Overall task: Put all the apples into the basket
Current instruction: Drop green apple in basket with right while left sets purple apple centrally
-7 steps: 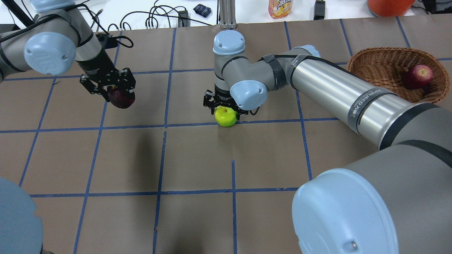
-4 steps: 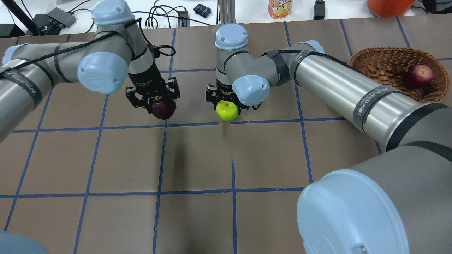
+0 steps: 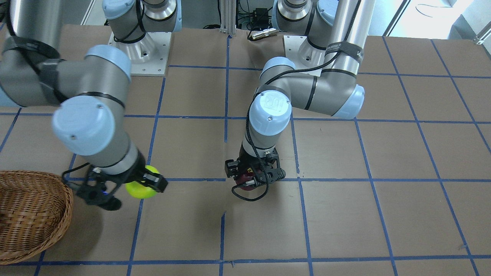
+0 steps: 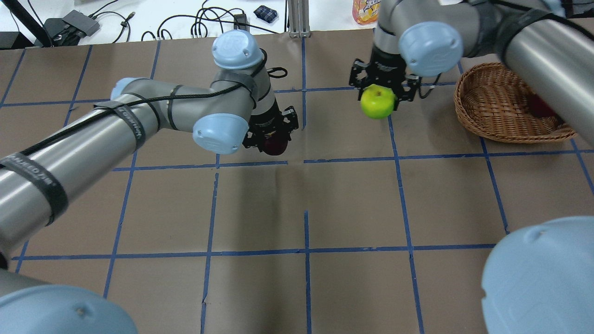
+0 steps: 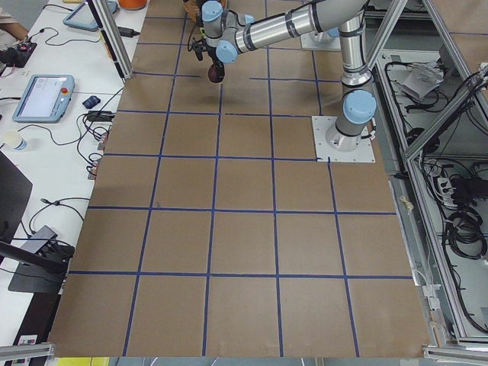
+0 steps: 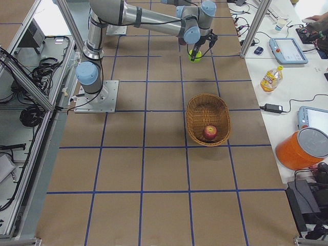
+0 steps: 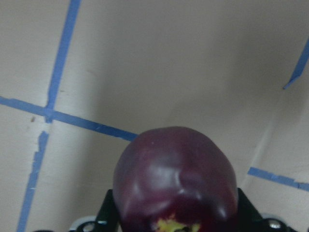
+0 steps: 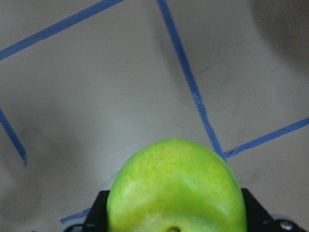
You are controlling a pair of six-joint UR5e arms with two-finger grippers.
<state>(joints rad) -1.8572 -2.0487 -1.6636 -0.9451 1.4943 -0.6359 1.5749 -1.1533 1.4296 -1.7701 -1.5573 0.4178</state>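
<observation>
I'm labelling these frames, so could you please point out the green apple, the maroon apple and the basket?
green apple (image 4: 378,103): overhead view, centre of its skin.
maroon apple (image 4: 276,144): overhead view, its visible lower half.
basket (image 4: 492,99): overhead view, bare inner wall.

The basket (image 4: 492,99) is seen uncovered from above in the right side view. Only the red apple (image 6: 209,132) is lodged in it, at the end farther from the right gripper (image 4: 381,93), and the remaining woven floor is shown bare. Bare table (image 4: 436,139) is seen between the basket's rim and that gripper, which is clamped on the green apple (image 4: 377,105) near the rim. The left gripper (image 4: 273,134), closed on the maroon apple (image 4: 276,144), is held farther from the basket. Its straight line to the basket is blocked by the right gripper and the right wrist (image 4: 429,41). Past the basket, beyond the table's edge, a bottle (image 6: 270,78) is set.
</observation>
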